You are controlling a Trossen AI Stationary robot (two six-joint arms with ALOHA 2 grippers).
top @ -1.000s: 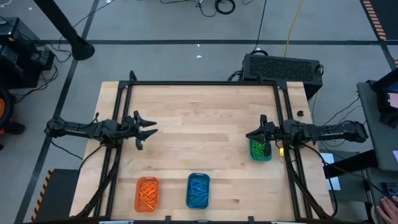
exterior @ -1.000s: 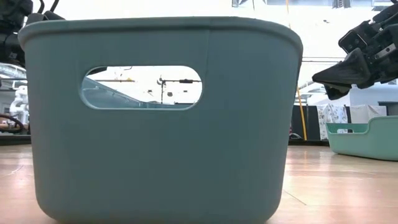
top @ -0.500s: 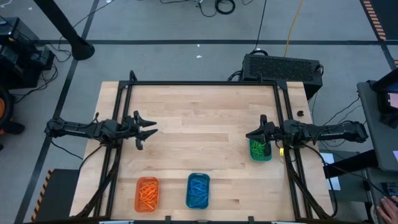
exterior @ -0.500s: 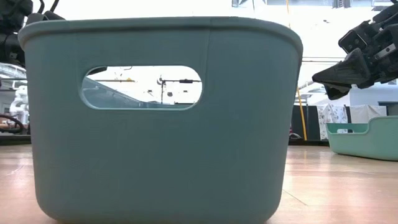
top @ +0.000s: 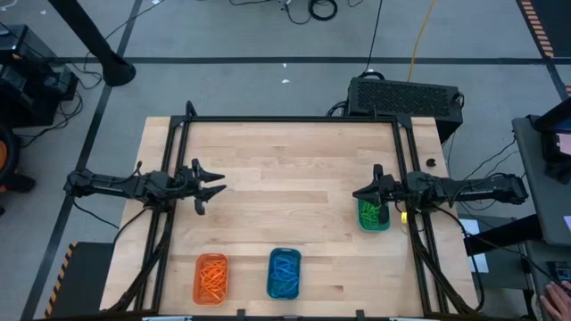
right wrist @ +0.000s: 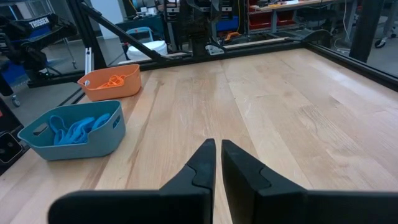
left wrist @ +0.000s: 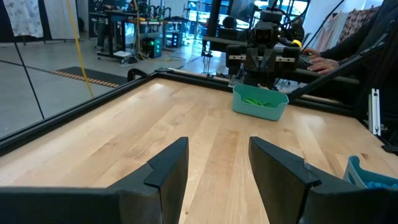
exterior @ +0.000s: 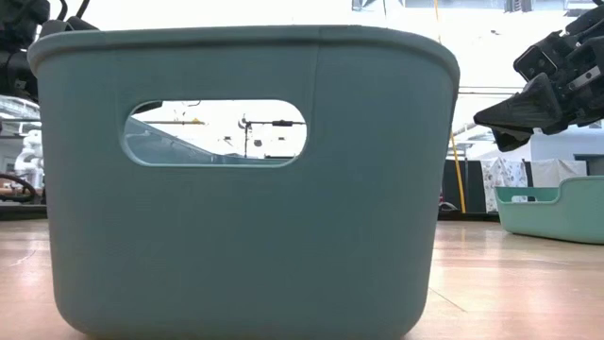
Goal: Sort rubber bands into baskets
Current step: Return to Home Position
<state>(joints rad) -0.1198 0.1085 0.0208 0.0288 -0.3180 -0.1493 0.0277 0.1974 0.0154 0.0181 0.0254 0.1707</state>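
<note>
Showed the left gripper above the table's left side, fingers apart. Showed the right gripper over the green basket, fingers all but together. Found rubber bands lying by colour in it, the orange basket and the blue basket.

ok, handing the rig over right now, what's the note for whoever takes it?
Left gripper: fingers open, empty, over the left of the table.
Right gripper: fingers shut, empty, over the green basket at the right edge.
Orange basket and blue basket: side by side at the high view's bottom edge.
Done: orange bands, blue bands and green bands each lie in the matching basket; no loose bands show.
Left: probably only parking both arms.
</note>
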